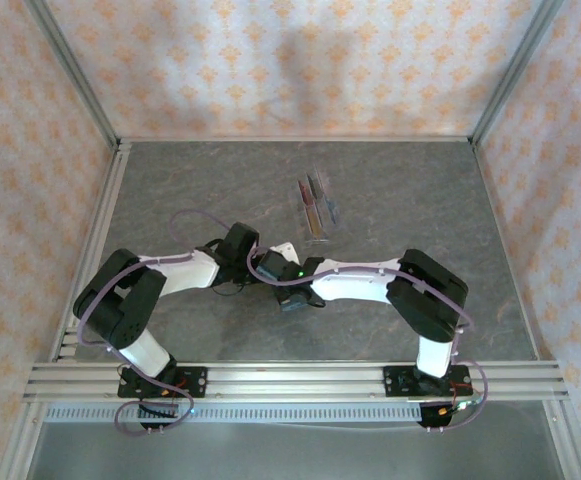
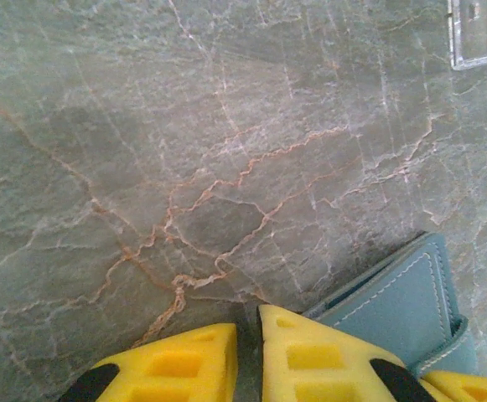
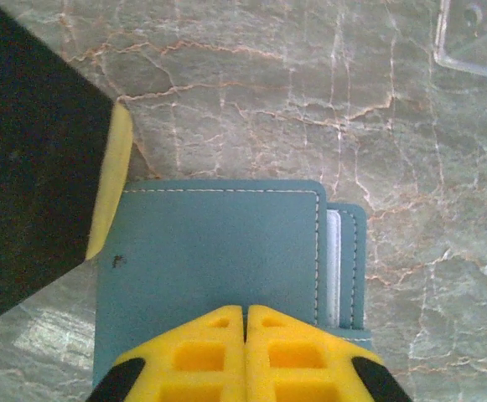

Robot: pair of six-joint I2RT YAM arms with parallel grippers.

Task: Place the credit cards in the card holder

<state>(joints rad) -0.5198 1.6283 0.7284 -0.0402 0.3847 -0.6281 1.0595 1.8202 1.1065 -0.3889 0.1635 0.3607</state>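
The card holder (image 3: 218, 251), a flat teal wallet, lies closed on the table with a pale inner edge showing on its right side. My right gripper (image 3: 245, 311) is shut, its tips over the cover's middle; I cannot tell whether it pinches the cover. My left gripper (image 2: 247, 314) stands just left of the card holder (image 2: 402, 301), its jaws open by a narrow gap with bare table between them. One of its yellow fingers (image 3: 113, 180) touches the wallet's left edge. The credit cards (image 1: 313, 212) stand in a clear rack further back. Both grippers (image 1: 270, 265) (image 1: 294, 295) meet mid-table.
The clear slotted rack (image 1: 316, 205) stands behind the grippers; its corner shows at the upper right of both wrist views (image 2: 482, 33) (image 3: 474, 38). Metal frame posts (image 1: 75, 70) and patterned walls enclose the marble table (image 1: 420, 190) on three sides.
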